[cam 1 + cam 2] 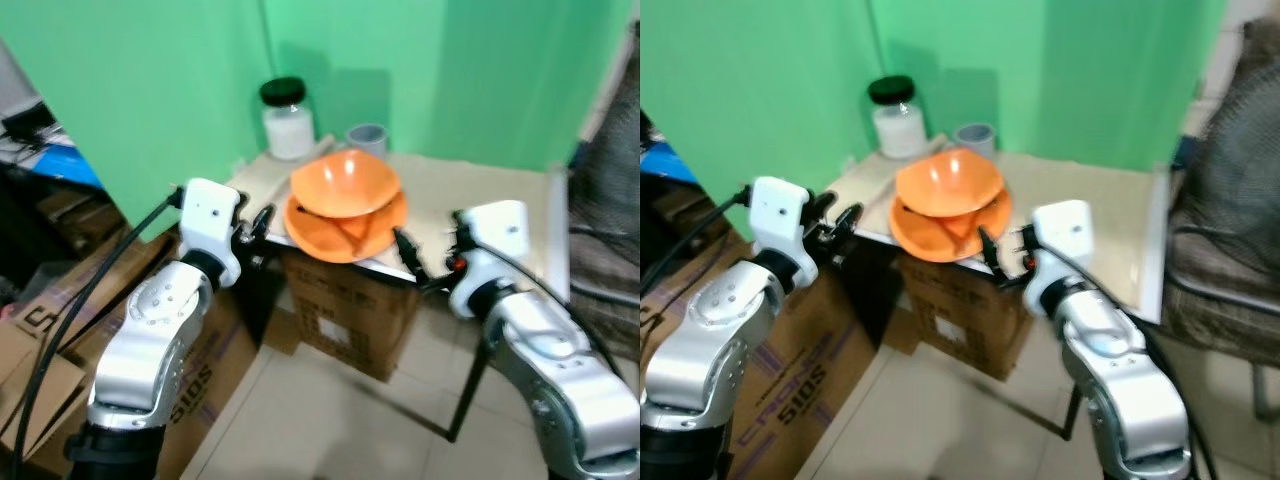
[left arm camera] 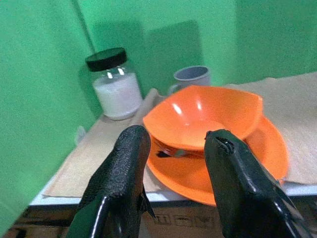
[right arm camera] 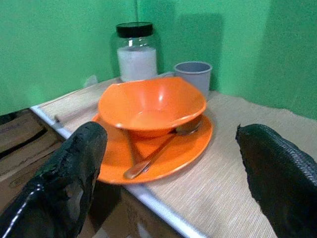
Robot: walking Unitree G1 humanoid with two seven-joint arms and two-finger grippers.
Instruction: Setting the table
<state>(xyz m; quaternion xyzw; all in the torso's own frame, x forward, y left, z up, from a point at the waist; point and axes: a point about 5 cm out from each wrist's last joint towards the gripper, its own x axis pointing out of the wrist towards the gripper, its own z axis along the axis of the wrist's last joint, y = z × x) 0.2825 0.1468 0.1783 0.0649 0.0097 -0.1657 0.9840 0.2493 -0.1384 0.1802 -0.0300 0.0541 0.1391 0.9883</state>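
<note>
Bowl: I see the orange bowl (image 3: pixel 151 105) sitting on the orange plate (image 3: pixel 184 148), tipped slightly, at the near corner of the table (image 1: pixel 480 200).
Spoon: a spoon (image 3: pixel 157 154) lies on the plate, its head tucked under the bowl's edge and its handle pointing to the plate's rim.
Plate: it overhangs the table's front edge a little, resting on the beige mat (image 3: pixel 237 198).
Left gripper: my left gripper (image 2: pixel 173 183) is just off the table's corner, aimed at the plate, fingers parted and holding nothing.
Right gripper: my right gripper (image 3: pixel 173 168) faces the plate from the other side, fingers spread wide, nothing between them.
Behind: a glass jar (image 1: pixel 287 120) with a black lid and white contents, and a grey mug (image 1: pixel 366 138) beside it, against the green wall (image 1: pixel 150 80).
Below: cardboard boxes (image 1: pixel 350 310) under and beside the table.
</note>
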